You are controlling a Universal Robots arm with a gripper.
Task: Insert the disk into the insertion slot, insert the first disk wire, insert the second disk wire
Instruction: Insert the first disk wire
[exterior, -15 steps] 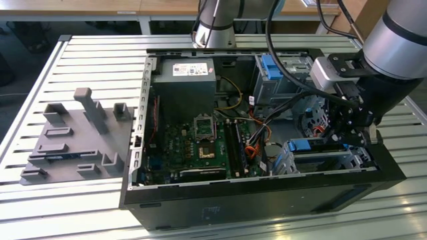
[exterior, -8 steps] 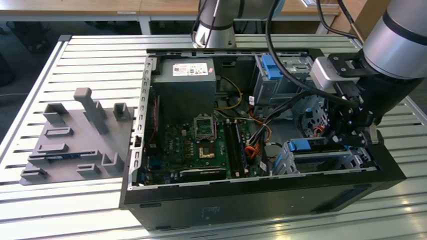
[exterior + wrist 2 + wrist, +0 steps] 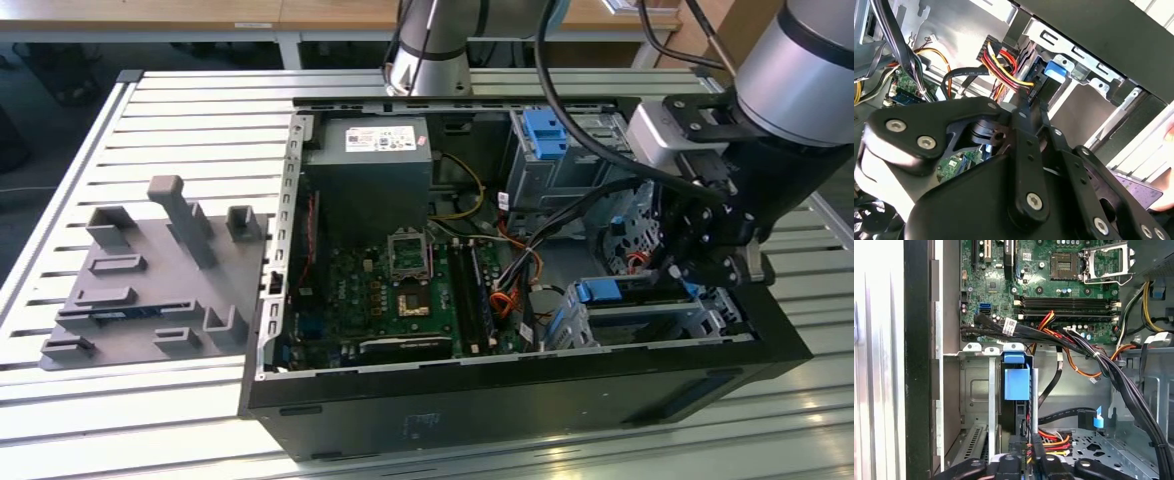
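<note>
The disk, with its blue carrier end [image 3: 1016, 382] [image 3: 617, 291], sits inside the insertion slot, a silver perforated cage [image 3: 976, 390] [image 3: 654, 325] at the case's front corner on the exterior view's right. My gripper [image 3: 1030, 452] [image 3: 1023, 105] [image 3: 674, 270] hangs just behind the disk, its fingers part open at the black plug of a red, yellow and black disk wire [image 3: 1051, 440] [image 3: 1004, 65]. The plug is close against the disk's rear edge; whether it is seated I cannot tell. A black wire with a blue plug [image 3: 1097, 419] lies loose on the case floor beside it.
A thick black cable bundle [image 3: 1114, 370] crosses over the motherboard [image 3: 400, 280]. A taller grey bay with a blue latch [image 3: 547, 130] stands at the case's back. The power supply [image 3: 367, 170] is behind the board. A grey fixture plate [image 3: 147, 280] lies on the slatted table.
</note>
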